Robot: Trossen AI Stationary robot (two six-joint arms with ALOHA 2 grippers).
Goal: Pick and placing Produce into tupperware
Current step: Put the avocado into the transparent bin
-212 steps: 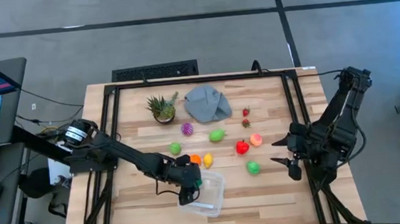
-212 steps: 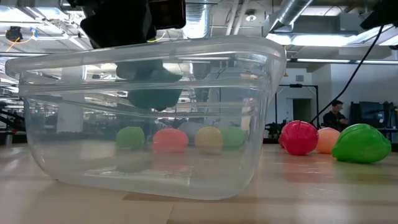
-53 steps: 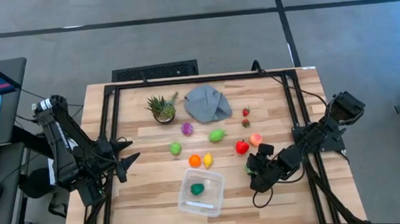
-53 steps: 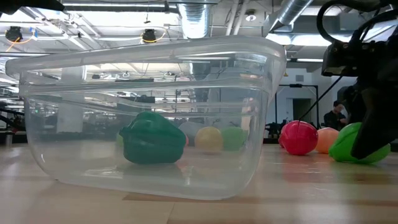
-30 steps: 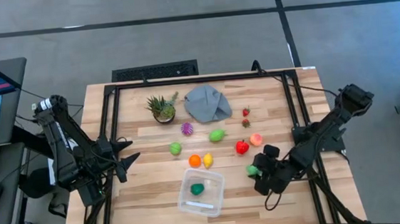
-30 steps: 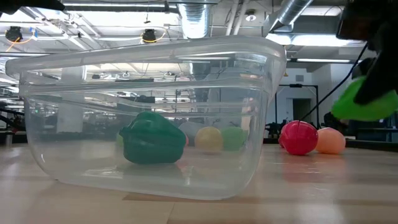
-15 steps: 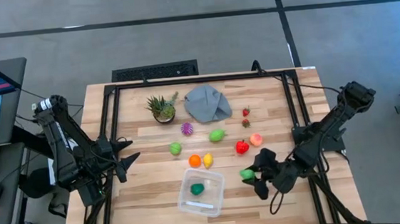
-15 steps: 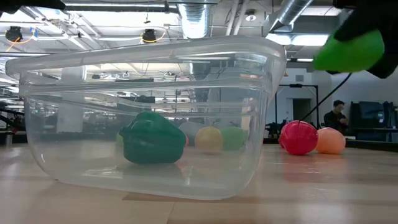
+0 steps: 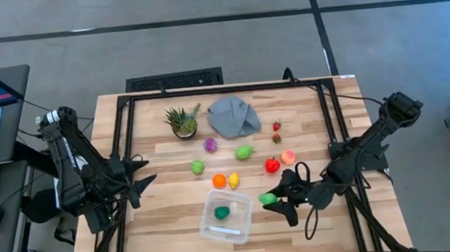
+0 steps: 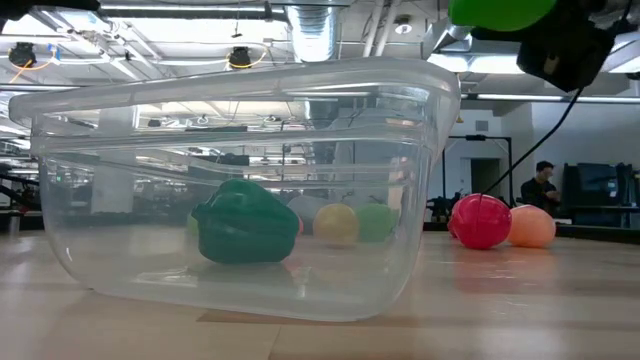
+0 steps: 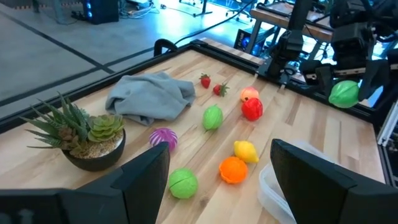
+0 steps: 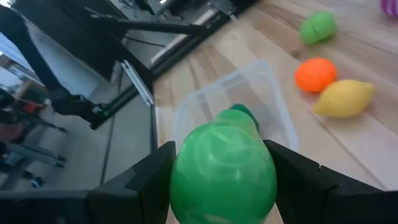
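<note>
A: The produce is what we are moving, and right now we are carrying one piece: a bright green round toy fruit (image 9: 268, 197), clamped between the fingers of our right gripper (image 9: 273, 202). We are holding it up off the wooden table (image 9: 168, 219), just beside the clear rectangular plastic tupperware (image 9: 241, 218) on its right, not yet over the opening.

B: Why are we keeping it that high?

A: In the low view the green fruit (image 10: 500, 12) is sitting above the level of the container's rim (image 10: 440, 85), so we judge that we are lifting it to clear the wall before lowering it in. From the right wrist, the green fruit (image 12: 222, 172) is filling the space between our fingers, with the tupperware (image 12: 205, 99) ahead of it.

B: What is the container holding?

A: We are seeing one dark green toy vegetable (image 9: 222, 212) lying on its floor, near the middle. Nothing else is showing inside.

B: And farther out?

A: Beyond the container we are looking at an orange ball-shaped fruit (image 9: 219, 180) touching a yellow lemon (image 9: 233, 180), a light green round piece (image 9: 198, 167), a red fruit (image 9: 272, 166), a pink peach (image 9: 289, 157), a light green oval piece (image 9: 245, 152) and a purple spiky piece (image 9: 210, 145). Farthest are two small red strawberries (image 9: 276, 132), beside a crumpled grey cloth (image 9: 232, 116).

B: Our left gripper (image 9: 142, 181)?

A: We are keeping it waiting at the table's left edge, fingers spread, holding nothing.
</note>
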